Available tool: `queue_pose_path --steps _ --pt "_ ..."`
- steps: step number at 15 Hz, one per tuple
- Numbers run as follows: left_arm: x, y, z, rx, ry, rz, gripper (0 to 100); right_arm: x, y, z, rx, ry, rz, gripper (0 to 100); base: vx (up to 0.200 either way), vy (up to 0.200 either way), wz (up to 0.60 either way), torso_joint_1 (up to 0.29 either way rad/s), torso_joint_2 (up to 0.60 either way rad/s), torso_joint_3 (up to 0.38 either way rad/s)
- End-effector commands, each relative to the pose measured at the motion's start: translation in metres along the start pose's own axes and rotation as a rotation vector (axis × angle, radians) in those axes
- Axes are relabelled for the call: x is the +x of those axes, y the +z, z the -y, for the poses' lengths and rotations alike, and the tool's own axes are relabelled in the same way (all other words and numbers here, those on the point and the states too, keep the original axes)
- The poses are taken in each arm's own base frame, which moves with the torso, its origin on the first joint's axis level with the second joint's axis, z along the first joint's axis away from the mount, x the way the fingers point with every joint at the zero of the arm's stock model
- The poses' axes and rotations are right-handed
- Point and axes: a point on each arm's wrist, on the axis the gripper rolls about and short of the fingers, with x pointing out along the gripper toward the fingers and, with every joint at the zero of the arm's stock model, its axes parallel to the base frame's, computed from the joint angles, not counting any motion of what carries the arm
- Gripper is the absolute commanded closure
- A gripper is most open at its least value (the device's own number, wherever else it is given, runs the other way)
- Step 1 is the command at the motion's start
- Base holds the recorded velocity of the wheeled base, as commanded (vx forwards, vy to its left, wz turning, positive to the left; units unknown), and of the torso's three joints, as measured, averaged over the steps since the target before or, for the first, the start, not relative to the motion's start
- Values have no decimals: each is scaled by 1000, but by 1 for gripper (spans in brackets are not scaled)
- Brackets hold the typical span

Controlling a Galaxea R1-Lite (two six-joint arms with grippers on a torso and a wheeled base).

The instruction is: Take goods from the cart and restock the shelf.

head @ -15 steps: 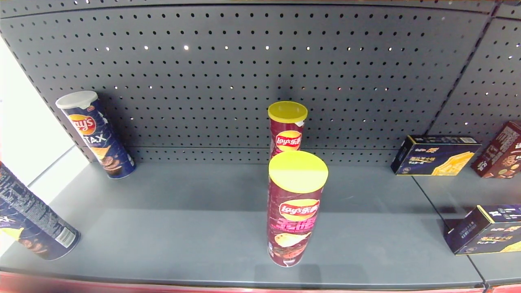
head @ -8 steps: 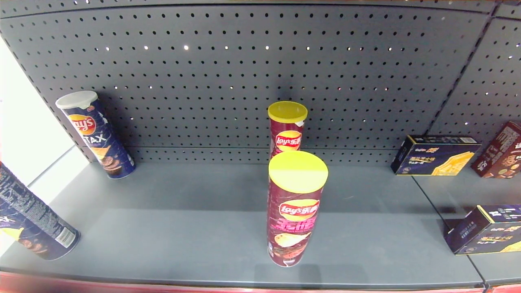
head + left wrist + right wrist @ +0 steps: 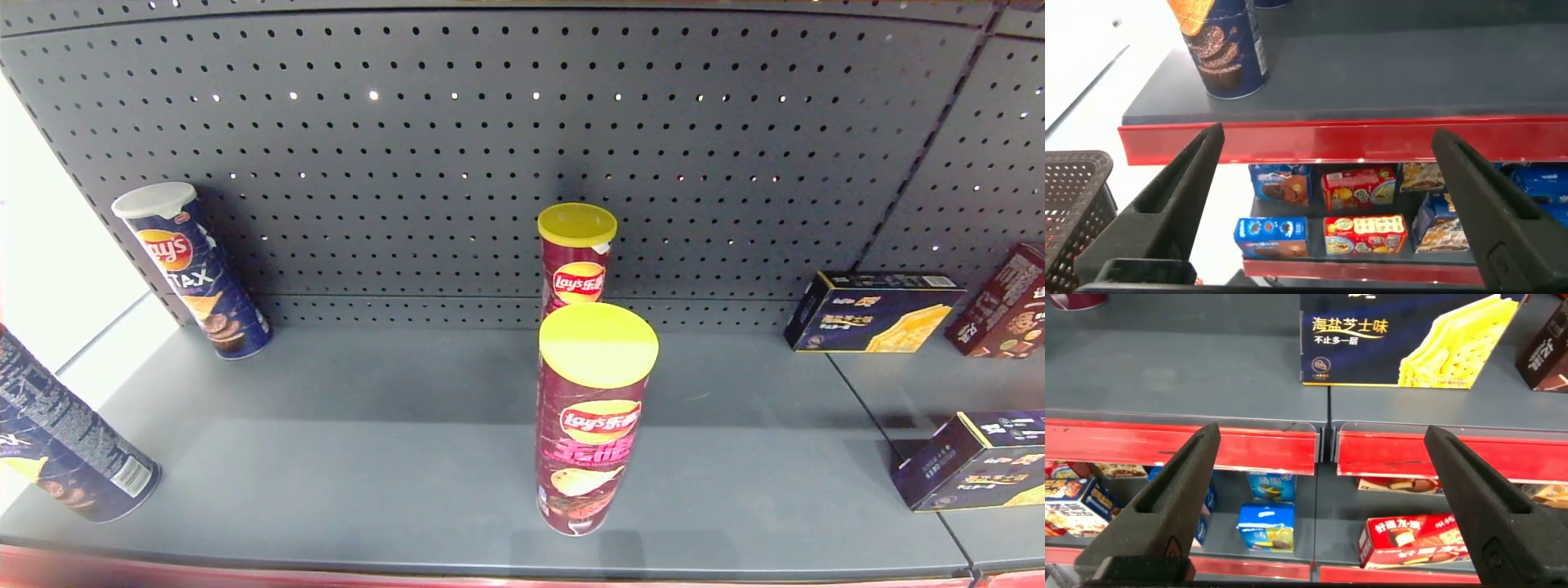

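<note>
Maroon chip can point(image 3: 592, 425) stands upright at the front of the shelf point(image 3: 367, 465), and since our left end effector point(image 3: 1327, 135) and right end effector point(image 3: 1321, 431) both hang open and empty, we judge the next move is fetching more goods from the black mesh basket point(image 3: 1069, 204).

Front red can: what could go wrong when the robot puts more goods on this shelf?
The front red can stands tall mid-shelf; an arm reaching past could tip it. The front blue can sits near the shelf edge, near the open left gripper; a rising arm could knock it off.
</note>
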Motion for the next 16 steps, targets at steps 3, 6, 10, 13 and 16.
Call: queue_pose_path --steps 3,6,10,13,16 --pt "0 0 0 -1 5 -2 0 0 0 0 -2 0 -2 0 0 0 0 0 0 0" --pt "0 0 0 2 -7 -1 0 0 0 0 -4 0 -2 0 0 0 0 0 0 0" --pt "0 -1 0 -3 18 -3 0 0 0 0 -4 0 -2 0 -50 0 0 -2 2 2" --pt "0 -1 0 -18 13 -2 0 0 0 0 -1 0 -2 0 -67 0 0 1 1 1" --pt "0 -1 0 -18 18 -3 0 0 0 0 -1 0 -2 0 0 0 0 0 0 0"
